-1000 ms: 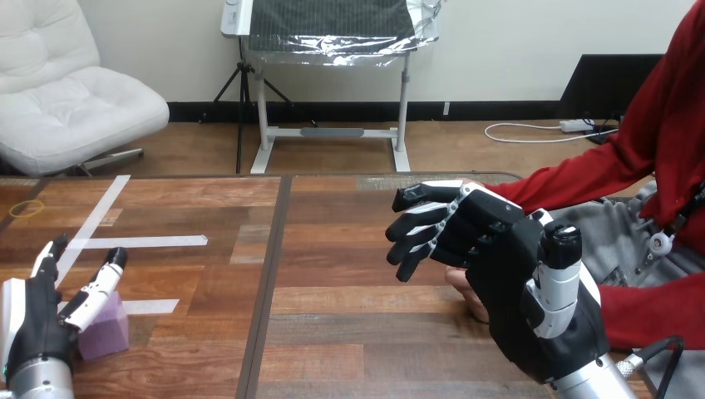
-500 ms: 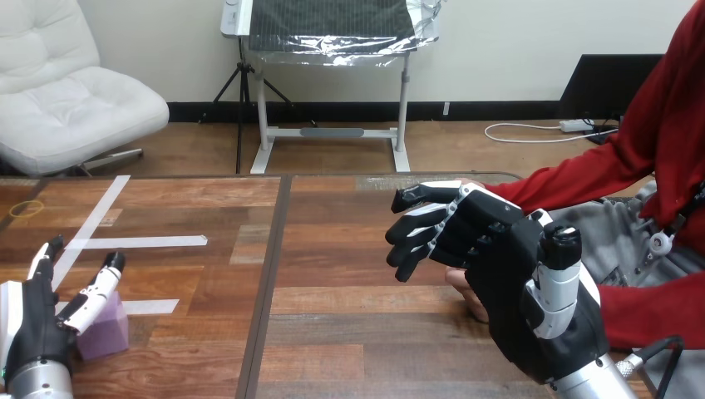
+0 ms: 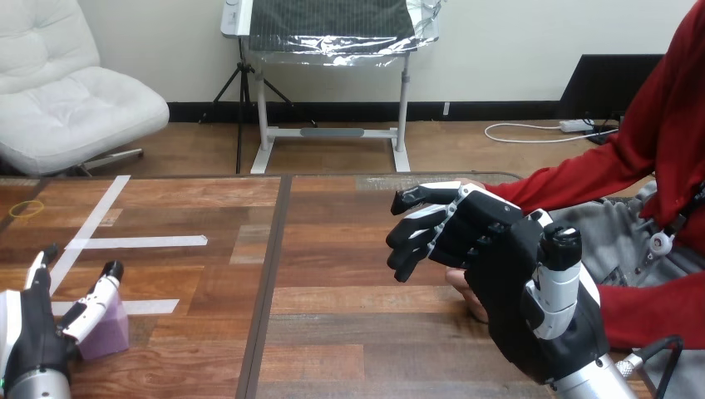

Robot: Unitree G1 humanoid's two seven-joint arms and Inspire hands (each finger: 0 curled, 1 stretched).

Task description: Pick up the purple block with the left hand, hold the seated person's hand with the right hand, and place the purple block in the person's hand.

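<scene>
The purple block (image 3: pixel 110 330) stands on the wooden table (image 3: pixel 332 332) near its front left corner. My left hand (image 3: pixel 29 332) is low at the view's left edge, open, its fingers straight; the thumb passes in front of the block's upper left edge. My right hand (image 3: pixel 520 291) hangs over the table's right half, palm toward the camera. The person's hand (image 3: pixel 459 281) shows just under it, mostly hidden. A red sleeve (image 3: pixel 574 179) reaches in behind my right hand. I cannot tell whether my right hand touches or holds the person's hand.
White tape strips (image 3: pixel 141 243) cross the left part of the table. A dark seam (image 3: pixel 270 283) runs front to back down the table's middle. A small yellow ring (image 3: pixel 27 208) lies at the far left.
My left hand has slid down toward the table's front edge, its fingers now lower beside the block. The block, my right hand and the person's hand have stayed put.
</scene>
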